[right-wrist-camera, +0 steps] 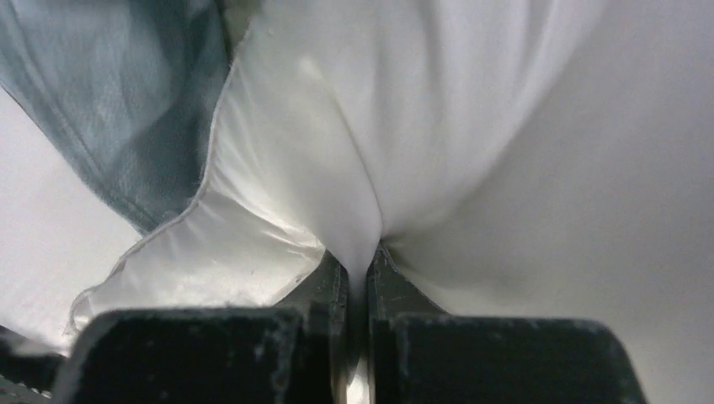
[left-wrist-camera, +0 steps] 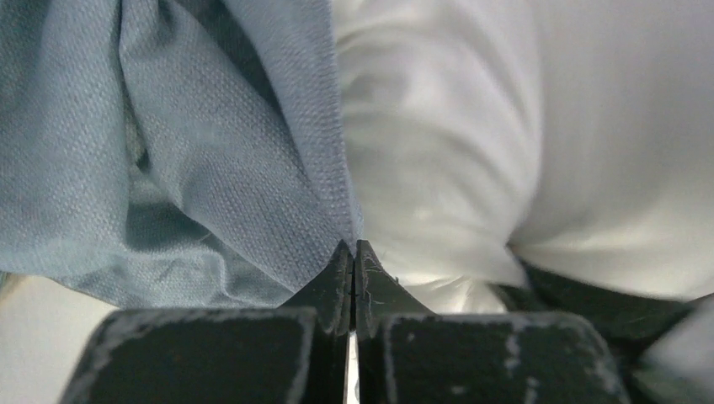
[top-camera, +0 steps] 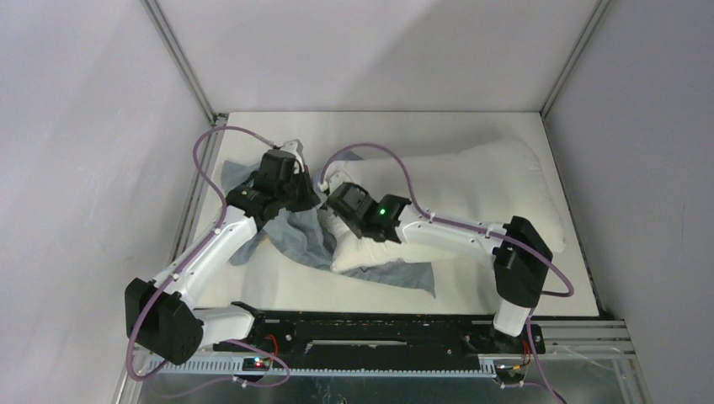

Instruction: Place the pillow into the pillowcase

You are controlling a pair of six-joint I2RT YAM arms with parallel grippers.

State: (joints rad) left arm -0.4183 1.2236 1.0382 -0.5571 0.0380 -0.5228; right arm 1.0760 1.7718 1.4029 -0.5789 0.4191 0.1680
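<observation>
White tabletop (top-camera: 404,126) is enclosed by pale walls (top-camera: 76,126). On it the pillow (top-camera: 497,181) is laid across the middle and right, touched at its left end by the crumpled pillowcase (top-camera: 295,236). An edge of the pillowcase is pinched in the closed left gripper (left-wrist-camera: 354,252); pillow fabric is clamped tight by the right gripper (right-wrist-camera: 368,257).

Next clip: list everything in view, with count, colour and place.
table: one, pale, under everything
pillow: one, off-white, across the table's right half
pillowcase: one, blue-grey, crumpled left of centre, partly under the pillow's left end
left arm and right arm: two, white with black joints, based at the near edge
cables: two, purple, looping above the arms
left gripper: one, black, shut on the pillowcase
right gripper: one, black, shut on the pillow
</observation>
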